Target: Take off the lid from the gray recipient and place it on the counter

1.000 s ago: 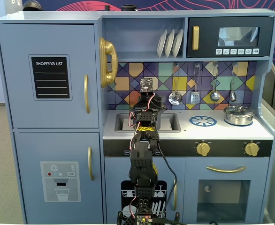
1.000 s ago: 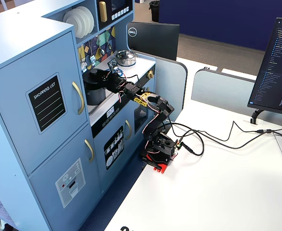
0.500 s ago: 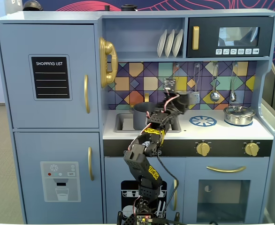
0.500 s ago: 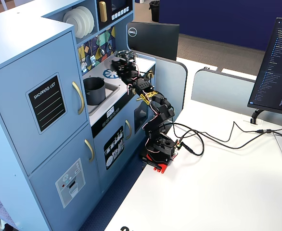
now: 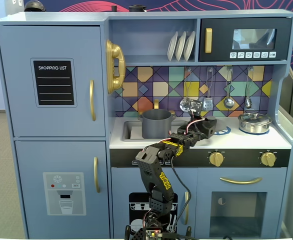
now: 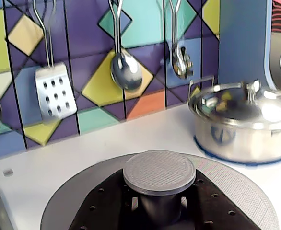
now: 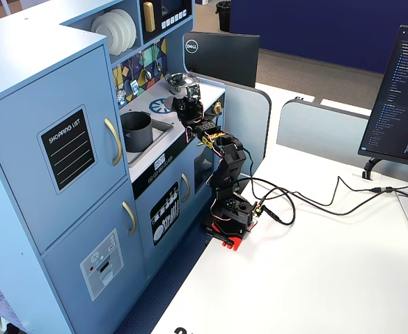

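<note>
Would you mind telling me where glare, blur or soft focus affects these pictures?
In the wrist view, the steel pot shows bright glare and slightly smeared edges, while the lid knob in the gripper looks sharp. In a fixed view, the gray recipient is evenly lit, without glare. In another fixed view, the counter looks rather washed out.
</note>
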Action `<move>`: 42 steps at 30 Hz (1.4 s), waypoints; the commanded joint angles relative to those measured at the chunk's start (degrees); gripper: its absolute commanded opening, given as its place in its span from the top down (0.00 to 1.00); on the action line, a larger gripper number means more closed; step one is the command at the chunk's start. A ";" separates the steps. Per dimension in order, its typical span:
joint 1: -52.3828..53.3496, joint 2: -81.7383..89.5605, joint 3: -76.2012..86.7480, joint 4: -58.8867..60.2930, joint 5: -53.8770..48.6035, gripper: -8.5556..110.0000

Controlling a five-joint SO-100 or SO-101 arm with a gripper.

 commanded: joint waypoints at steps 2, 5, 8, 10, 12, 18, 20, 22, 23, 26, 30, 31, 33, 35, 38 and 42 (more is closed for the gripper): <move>0.53 -1.23 0.62 -4.66 0.35 0.93; 0.53 -2.11 1.76 -5.45 0.53 0.93; 0.62 -2.90 2.99 -6.68 0.53 0.93; 0.79 -3.16 3.69 -6.86 0.53 0.93; 0.88 -3.43 4.22 -7.03 0.62 0.93; 1.14 -5.19 4.13 -8.53 0.44 0.93; 1.23 -5.63 3.96 -8.70 0.53 0.93; 1.23 -6.42 3.69 -9.23 0.44 0.93; 1.23 -7.03 3.69 -9.84 0.35 0.93; 0.79 -7.82 3.60 -10.46 -0.09 0.93; 0.35 -8.53 3.34 -10.90 -0.26 0.93; 0.26 -8.70 3.25 -11.16 -0.09 0.93; 0.26 -8.79 3.25 -11.25 -0.09 0.93; 0.18 -8.79 3.25 -11.25 -0.26 0.93; 0.26 -8.79 3.25 -11.43 0.09 0.88; 0.35 -8.26 3.96 -12.74 0.62 0.78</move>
